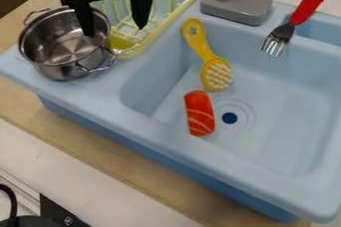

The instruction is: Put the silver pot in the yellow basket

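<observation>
My gripper (113, 24) hangs at the upper left with its two fingers spread wide, and nothing is between them. The silver pot (59, 47) stands upright on the sink's left corner, its handles at the upper left and lower right. One fingertip overlaps the pot's right part in the view; whether it is inside the pot or above it, I cannot tell. Right beside the pot, to its right, is the yellow basket (158, 31), a rack with a pale yellow inside. The other finger appears over the basket, and the gripper's body hides part of its back.
In the blue sink (279, 116) lie a yellow brush (204, 49) and an orange-red sushi piece (200, 113). A grey faucet base (236, 7) stands behind the basin. A red-handled fork (296, 17) rests at the back right edge.
</observation>
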Controlling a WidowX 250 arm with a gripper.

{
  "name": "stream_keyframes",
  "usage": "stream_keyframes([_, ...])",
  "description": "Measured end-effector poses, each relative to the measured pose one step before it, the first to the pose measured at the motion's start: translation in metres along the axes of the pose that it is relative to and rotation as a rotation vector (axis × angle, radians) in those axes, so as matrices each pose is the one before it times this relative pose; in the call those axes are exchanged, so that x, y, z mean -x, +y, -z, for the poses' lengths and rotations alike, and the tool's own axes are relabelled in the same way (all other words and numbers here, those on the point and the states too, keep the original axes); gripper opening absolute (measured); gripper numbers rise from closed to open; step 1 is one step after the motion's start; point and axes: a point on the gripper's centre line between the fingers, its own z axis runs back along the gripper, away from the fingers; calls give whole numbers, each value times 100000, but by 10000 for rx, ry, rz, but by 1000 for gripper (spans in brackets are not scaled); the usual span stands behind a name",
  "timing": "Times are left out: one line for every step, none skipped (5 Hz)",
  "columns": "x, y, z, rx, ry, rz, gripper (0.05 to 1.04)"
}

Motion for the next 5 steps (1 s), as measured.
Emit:
stream_keyframes([-149, -148, 372, 1, 27, 1, 990])
stream_keyframes([-374, 55, 204, 142, -87, -20, 942])
stream_keyframes([-66, 6, 995, -157, 224, 43, 670])
stream_keyframes([50, 242, 671, -25, 103, -25, 378])
stream_keyframes([-80, -15, 248, 129, 11, -28, 163])
